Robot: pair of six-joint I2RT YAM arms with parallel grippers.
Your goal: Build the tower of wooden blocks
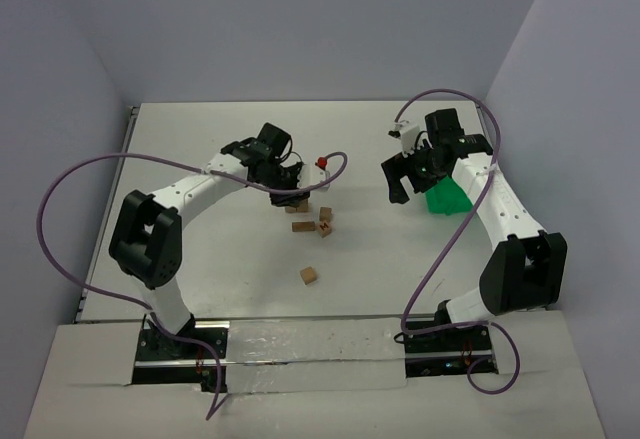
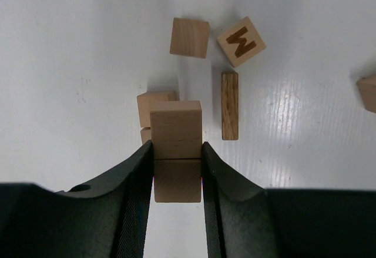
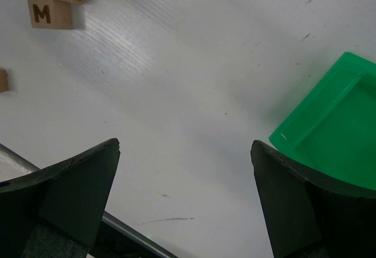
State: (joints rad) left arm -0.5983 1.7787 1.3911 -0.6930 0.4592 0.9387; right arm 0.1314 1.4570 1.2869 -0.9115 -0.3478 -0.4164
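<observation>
Left wrist view is showing my left gripper (image 2: 176, 146) clenching on a plain wooden cube (image 2: 176, 130), with one finger pressing on each side of it. At the held cube's 10 o'clock a second cube (image 2: 155, 106) is peeking out from just behind it; I cannot tell whether the two are touching. At 12 o'clock another plain cube (image 2: 190, 37) is lying apart, and the M cube (image 2: 241, 41) is sitting just beside that one at its 3 o'clock. A block seen edge-on (image 2: 230, 105) is lying at the held cube's 2 o'clock, close by but not touching.

From the top external view, this grip is sitting near the middle of the table (image 1: 200, 159), and a lone cube (image 1: 309, 275) is resting well apart at its 6 o'clock.

My right gripper (image 3: 185, 193) is hanging released, jaws spread wide over bare table and holding nothing. The green bin (image 3: 329, 129) is lying at its 2 o'clock and the M cube (image 3: 50, 13) far off at 10 o'clock.
</observation>
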